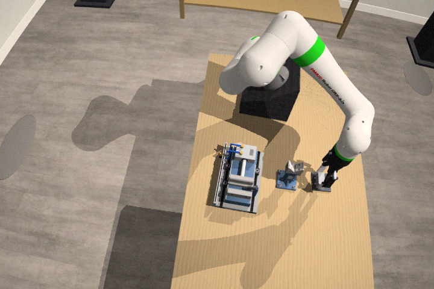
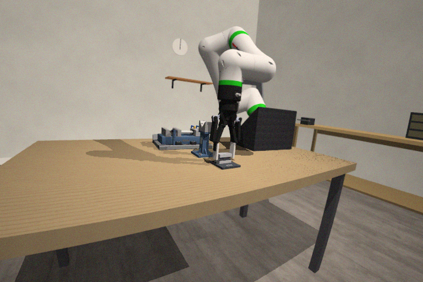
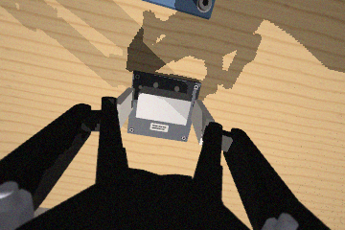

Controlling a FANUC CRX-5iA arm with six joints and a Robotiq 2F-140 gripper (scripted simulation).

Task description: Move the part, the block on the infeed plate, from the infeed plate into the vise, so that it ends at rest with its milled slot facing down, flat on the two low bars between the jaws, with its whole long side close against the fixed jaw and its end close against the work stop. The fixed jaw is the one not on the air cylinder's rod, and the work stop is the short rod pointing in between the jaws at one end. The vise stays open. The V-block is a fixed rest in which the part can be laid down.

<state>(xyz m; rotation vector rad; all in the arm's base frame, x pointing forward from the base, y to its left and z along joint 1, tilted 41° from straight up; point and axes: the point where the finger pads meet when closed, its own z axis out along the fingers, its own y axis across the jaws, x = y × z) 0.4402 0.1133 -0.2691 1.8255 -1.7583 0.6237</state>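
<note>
Part [image 3: 161, 109] on infeed plate [image 3: 157, 127], between the parted fingers, untouched

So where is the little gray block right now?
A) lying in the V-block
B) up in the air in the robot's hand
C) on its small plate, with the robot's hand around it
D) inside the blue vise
C. The block sits on the infeed plate, and the hand is down with one finger on each side of it, open and not squeezing yet.
</note>
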